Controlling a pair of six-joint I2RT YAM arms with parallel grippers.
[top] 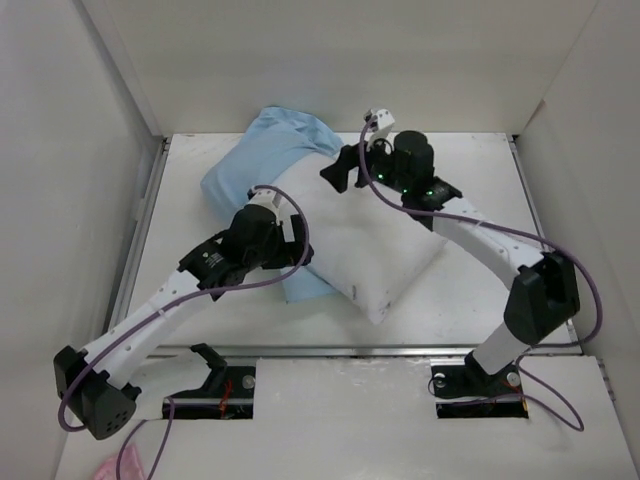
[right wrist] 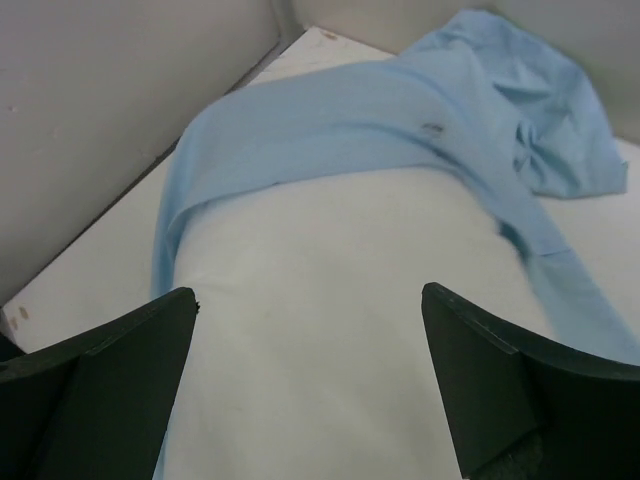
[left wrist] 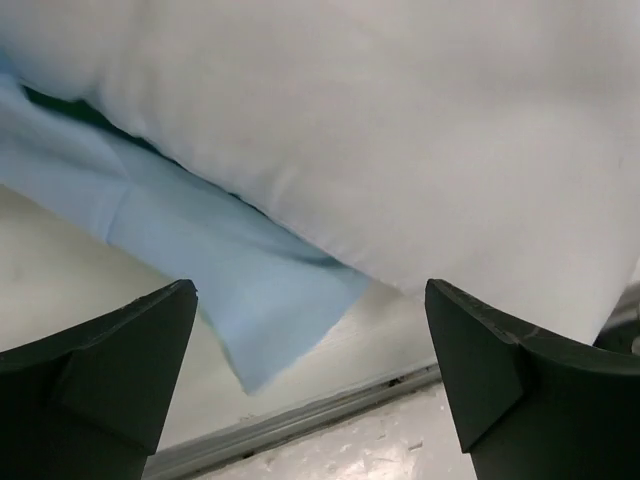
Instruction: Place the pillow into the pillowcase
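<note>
The white pillow [top: 375, 240] lies slantwise mid-table, its far-left end tucked into the light blue pillowcase [top: 255, 150], which bunches toward the back wall. A blue flap [top: 300, 288] sticks out under the pillow's near-left side. My left gripper [top: 297, 243] stands open at that side. In the left wrist view it [left wrist: 310, 300] has nothing between its fingers, with the pillow [left wrist: 400, 130] above the pillowcase flap [left wrist: 240, 270]. My right gripper [top: 342, 170] hovers open over the pillow's far end. In the right wrist view it [right wrist: 308, 300] frames the pillow [right wrist: 320, 330], with the pillowcase [right wrist: 380, 120] draped beyond.
White enclosure walls [top: 70, 150] close in the table on the left, back and right. A metal strip [top: 400, 350] runs along the table's near edge. Purple cables loop along both arms. Something pink [top: 125, 465] lies at the bottom left.
</note>
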